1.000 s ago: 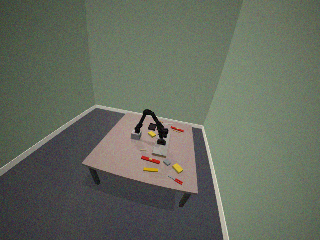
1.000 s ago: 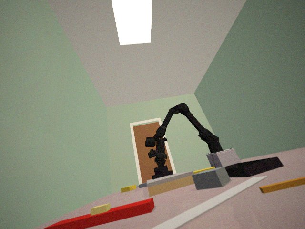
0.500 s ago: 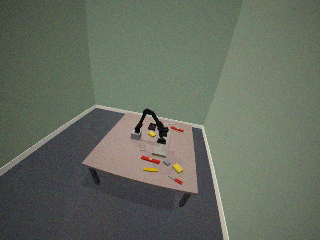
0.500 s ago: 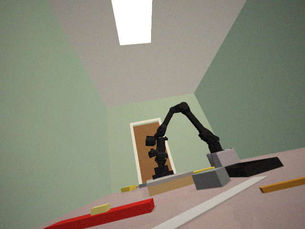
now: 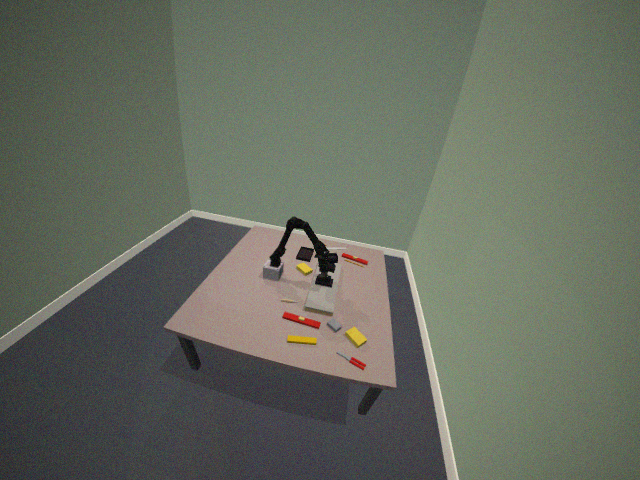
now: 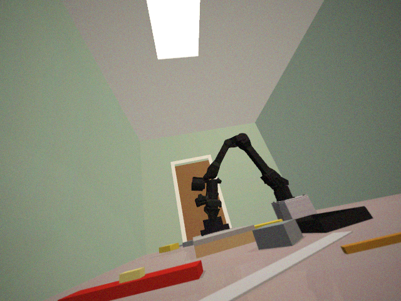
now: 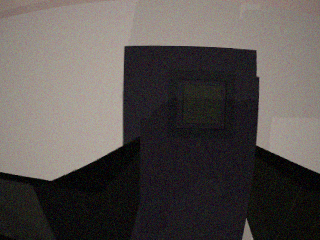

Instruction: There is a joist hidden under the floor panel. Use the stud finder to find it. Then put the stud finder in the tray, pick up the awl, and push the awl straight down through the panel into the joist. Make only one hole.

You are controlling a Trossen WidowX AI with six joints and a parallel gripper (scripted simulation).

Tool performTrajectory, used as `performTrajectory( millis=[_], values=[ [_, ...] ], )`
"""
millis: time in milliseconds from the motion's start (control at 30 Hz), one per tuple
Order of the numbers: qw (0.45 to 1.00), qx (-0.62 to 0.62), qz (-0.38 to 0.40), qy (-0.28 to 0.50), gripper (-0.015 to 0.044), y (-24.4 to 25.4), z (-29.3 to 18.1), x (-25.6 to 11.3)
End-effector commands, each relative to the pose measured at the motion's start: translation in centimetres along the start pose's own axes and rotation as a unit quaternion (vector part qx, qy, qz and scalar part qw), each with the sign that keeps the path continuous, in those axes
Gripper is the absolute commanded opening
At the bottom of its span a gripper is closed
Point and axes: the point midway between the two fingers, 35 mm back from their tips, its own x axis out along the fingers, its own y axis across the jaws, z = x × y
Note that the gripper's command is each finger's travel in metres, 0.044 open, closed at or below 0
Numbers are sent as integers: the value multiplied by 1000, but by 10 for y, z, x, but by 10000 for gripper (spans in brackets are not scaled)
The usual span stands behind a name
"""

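Observation:
My gripper (image 5: 324, 282) (image 6: 214, 231) (image 7: 198, 145) is shut on the dark stud finder (image 7: 190, 190), whose small square display has a dim olive-green tint in the wrist view. It points down over the middle of the pale grey floor panel (image 5: 320, 302) (image 6: 241, 230) (image 7: 60, 90), at or just above its surface; contact cannot be told. The joist is not visible. The black tray (image 5: 305, 253) (image 6: 333, 220) lies farther back beside the panel. A thin tan-handled tool (image 5: 289, 300), apparently the awl, lies on the table left of the panel's near end.
Red levels (image 5: 301, 320) (image 5: 354, 258) (image 6: 161, 278) lie near both ends of the panel. A yellow block (image 5: 304, 268) lies between arm base and panel. Another yellow block (image 5: 355, 336), a grey block (image 5: 334, 324), a yellow bar (image 5: 301, 339) and a red-handled tool (image 5: 357, 363) lie toward the near edge.

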Motion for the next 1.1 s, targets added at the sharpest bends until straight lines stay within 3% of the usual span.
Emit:
performTrajectory(
  millis=[0,1067],
  values=[
    [1000,0,0,0,0,7,-1,0],
    [1000,1,2,0,0,53,0,0]
  ],
)
